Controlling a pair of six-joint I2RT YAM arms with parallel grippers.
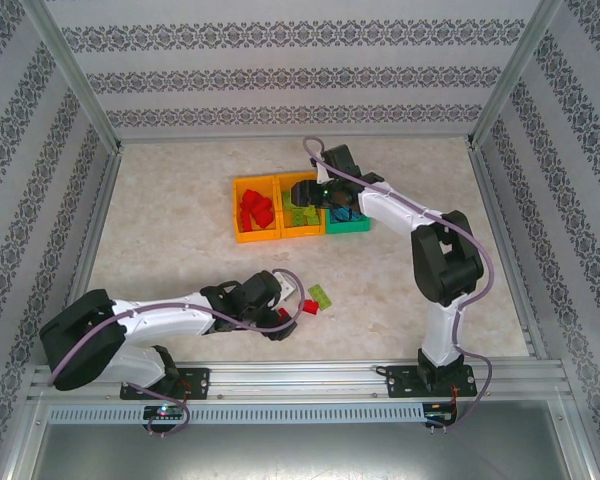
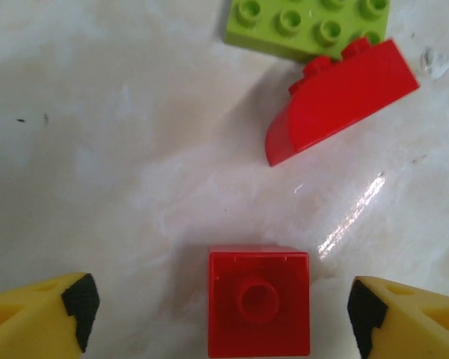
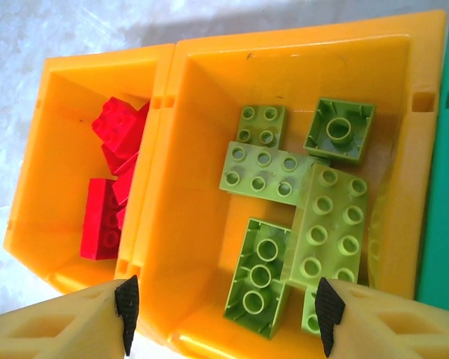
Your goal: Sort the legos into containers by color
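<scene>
My left gripper (image 2: 223,314) stands open low over the table, straddling a square red lego (image 2: 259,301) that lies hollow side up, with a gap on each side. Beyond it lie a curved red lego (image 2: 337,101) and a lime green plate (image 2: 307,26). My right gripper (image 3: 224,307) hangs open over the middle orange container (image 3: 202,112), which holds several lime green legos (image 3: 329,224). The left orange container (image 3: 52,149) holds red legos (image 3: 105,217). The green container (image 1: 350,227) holds blue legos. In the top view the left gripper (image 1: 285,312) is near the table's front.
The three containers stand in a row at the table's middle back (image 1: 238,215). Metal frame posts and patterned walls ring the table. Bare marble surface lies to the left and right of the loose legos (image 1: 319,294).
</scene>
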